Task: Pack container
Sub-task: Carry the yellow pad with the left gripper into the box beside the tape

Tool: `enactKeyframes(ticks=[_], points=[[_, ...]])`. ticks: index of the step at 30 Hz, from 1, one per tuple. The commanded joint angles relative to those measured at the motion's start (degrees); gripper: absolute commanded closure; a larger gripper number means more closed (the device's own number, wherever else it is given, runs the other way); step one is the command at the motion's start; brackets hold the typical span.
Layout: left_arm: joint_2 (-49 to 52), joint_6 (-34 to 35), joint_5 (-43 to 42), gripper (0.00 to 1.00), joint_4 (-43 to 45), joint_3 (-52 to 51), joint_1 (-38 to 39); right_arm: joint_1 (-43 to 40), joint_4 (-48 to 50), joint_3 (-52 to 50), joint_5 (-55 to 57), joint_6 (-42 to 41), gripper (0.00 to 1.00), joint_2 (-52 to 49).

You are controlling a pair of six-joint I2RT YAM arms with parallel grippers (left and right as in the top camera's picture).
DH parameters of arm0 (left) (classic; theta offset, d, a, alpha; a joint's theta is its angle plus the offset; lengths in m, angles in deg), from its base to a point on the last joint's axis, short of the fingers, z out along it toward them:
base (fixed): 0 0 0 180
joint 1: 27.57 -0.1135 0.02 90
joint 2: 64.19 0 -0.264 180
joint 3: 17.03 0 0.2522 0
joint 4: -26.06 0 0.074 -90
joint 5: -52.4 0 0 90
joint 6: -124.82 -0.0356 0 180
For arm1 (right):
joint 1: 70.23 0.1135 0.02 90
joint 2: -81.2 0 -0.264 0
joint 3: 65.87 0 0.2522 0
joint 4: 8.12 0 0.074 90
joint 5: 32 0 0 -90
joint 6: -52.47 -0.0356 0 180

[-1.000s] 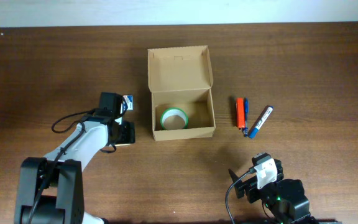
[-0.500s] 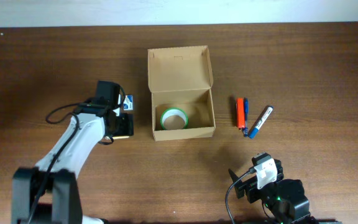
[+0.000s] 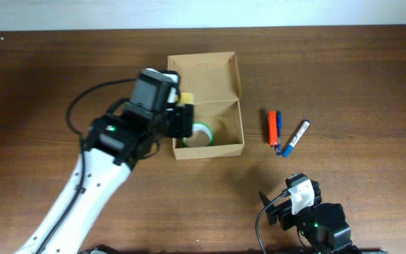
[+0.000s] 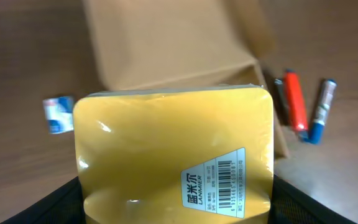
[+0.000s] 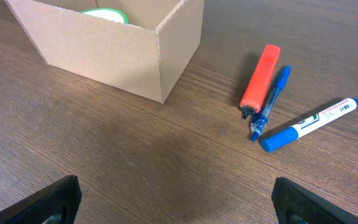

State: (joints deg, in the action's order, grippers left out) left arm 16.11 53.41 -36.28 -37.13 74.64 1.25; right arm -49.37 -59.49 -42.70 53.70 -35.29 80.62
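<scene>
Overhead view, read left to right. White-shelled left arm (image 3: 97,176), with black joints and a looping black cable, reaches diagonally to the left wall of the container (image 3: 206,144). At its end the left gripper (image 3: 183,113) is clamped on a yellow pad (image 3: 187,98). Only a corner of the pad shows past the black wrist, above the box's rear left corner. Whether it touches the cardboard cannot be told.

Left wrist view: the pad (image 4: 173,146) fills the lower middle of the frame. It is square with rounded corners, wrapped in glossy film with glare spots, and carries a white barcode label at lower right. Black fingers (image 4: 39,208) flank it at both lower corners. A small blue-and-white object (image 4: 58,115), blurred, lies on the wood left of the pad.

The container is matte tan cardboard, rectangular, and sits near the centre of the dark wood-grain table (image 3: 372,63). Its hinged flap lid (image 3: 203,74) is laid open toward the far side. Inside lies a tape roll (image 3: 198,134) with a green rim, flat on the left half of the floor.

Right of the box and apart from it lies an orange highlighter (image 3: 272,127). A slim blue pen (image 3: 278,123) lies against it. Next comes a white marker (image 3: 297,135) with a blue cap, angled.

At the near edge sits the right gripper (image 3: 298,201), jaws wide apart with nothing between them. The right wrist view shows its black fingertips (image 5: 48,199) at the lower corners, over bare wood.
</scene>
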Motion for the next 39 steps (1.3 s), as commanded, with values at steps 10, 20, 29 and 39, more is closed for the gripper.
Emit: enactKeyframes(ticks=[10,20,29,39], points=[[20.50,8.87,-1.14,0.51,4.20,9.14,13.88,-0.26,0.13,-0.37,0.50,0.35,0.01,0.39],[21.29,9.22,1.68,0.51,4.09,9.20,13.90,-0.26,0.13,-0.39,0.50,0.35,0.01,0.39],[22.45,14.67,1.90,0.54,-0.68,9.25,13.70,-0.26,0.13,-0.37,0.50,0.35,0.01,0.39],[27.58,13.42,1.46,0.54,-0.37,9.25,9.75,-0.26,0.13,-0.39,0.50,0.35,0.01,0.39]])
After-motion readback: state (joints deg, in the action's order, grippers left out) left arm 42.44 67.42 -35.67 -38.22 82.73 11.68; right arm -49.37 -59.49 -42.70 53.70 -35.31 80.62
